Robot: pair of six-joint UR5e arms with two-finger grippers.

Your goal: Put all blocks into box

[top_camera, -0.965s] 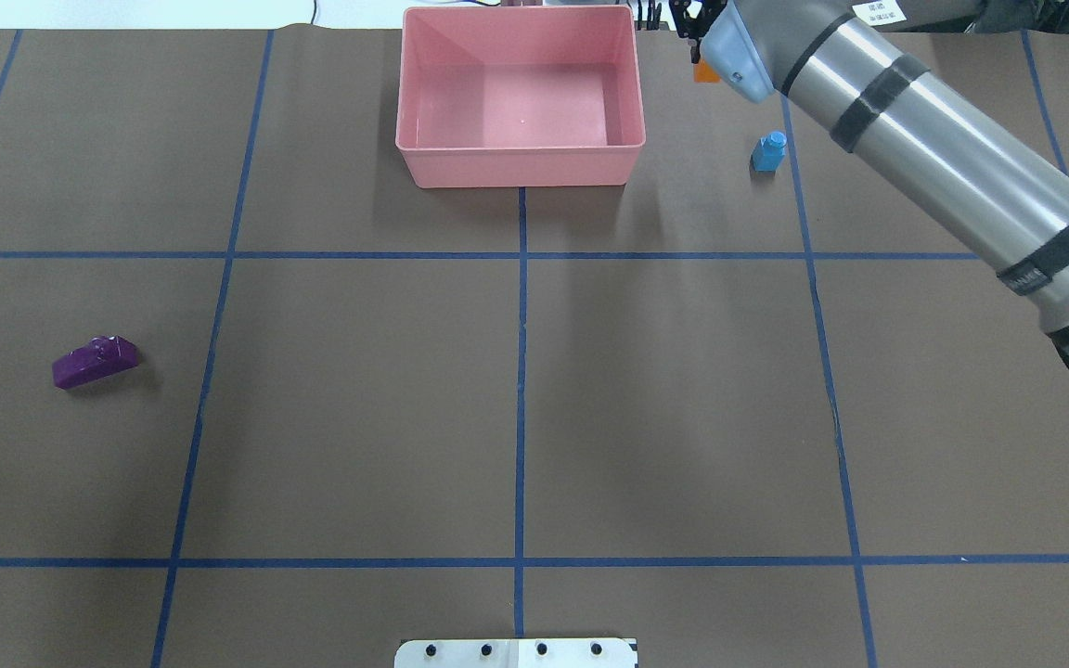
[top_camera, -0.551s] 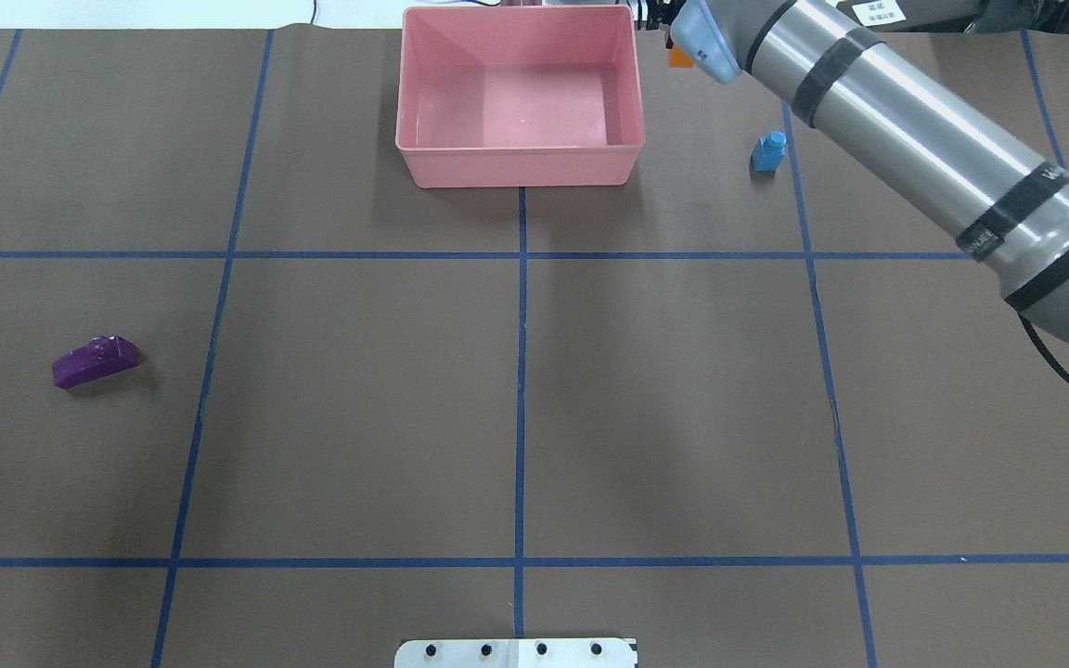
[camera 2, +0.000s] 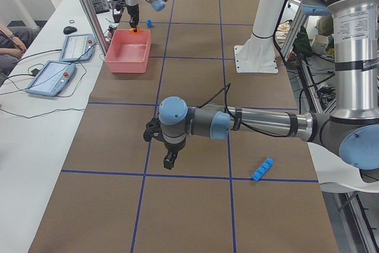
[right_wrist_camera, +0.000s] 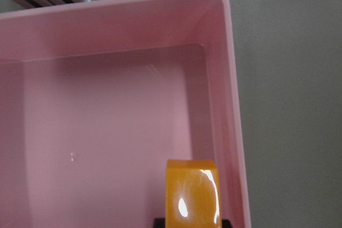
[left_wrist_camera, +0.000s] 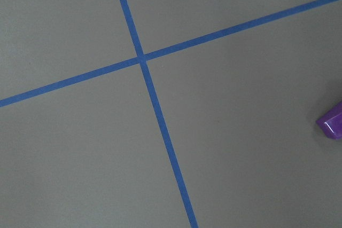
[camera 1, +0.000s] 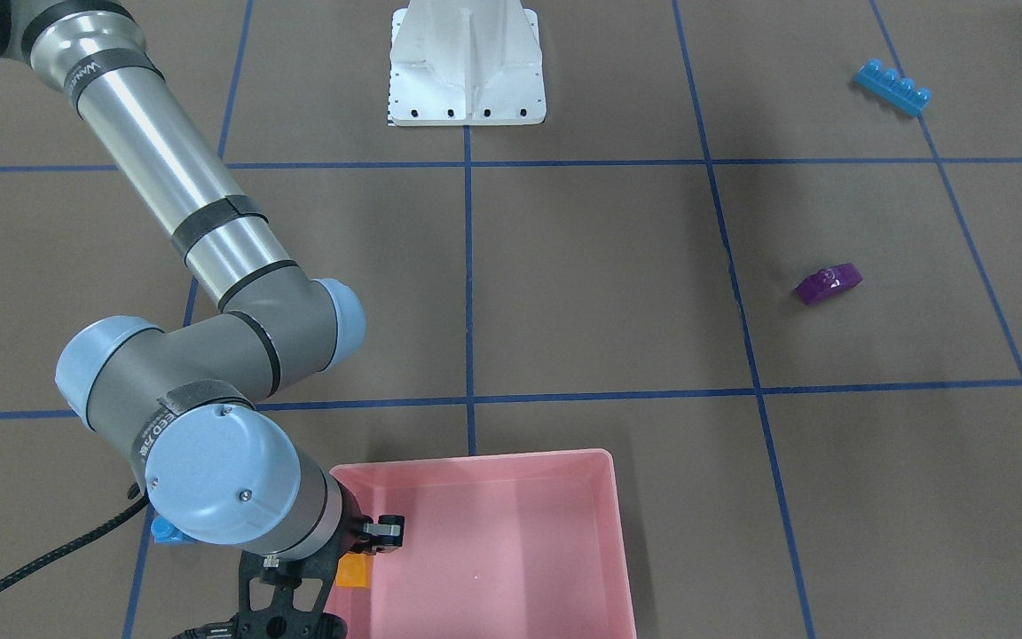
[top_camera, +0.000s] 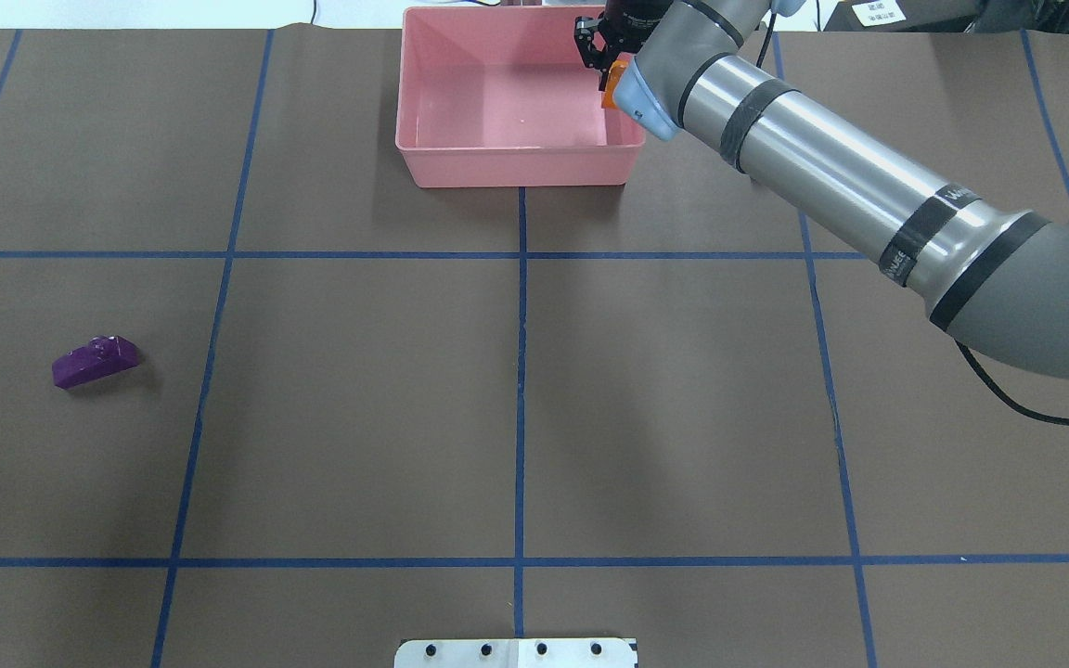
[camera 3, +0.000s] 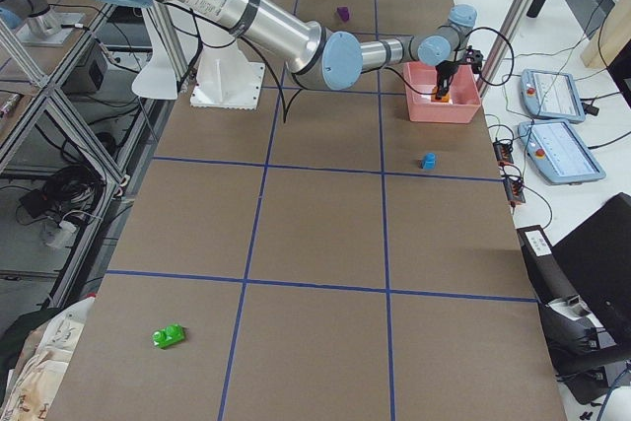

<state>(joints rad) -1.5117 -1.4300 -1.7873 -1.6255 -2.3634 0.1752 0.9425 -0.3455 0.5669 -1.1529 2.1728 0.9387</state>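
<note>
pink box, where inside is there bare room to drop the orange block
The floor of the box is all bare, from the left wall across to the right wall. The only crowded spot is by the right wall, where the right gripper holds the orange block over it.

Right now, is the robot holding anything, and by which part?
The right gripper holds the orange block pinched at its top end, over the pink box. The left gripper seems to carry nothing.
</note>
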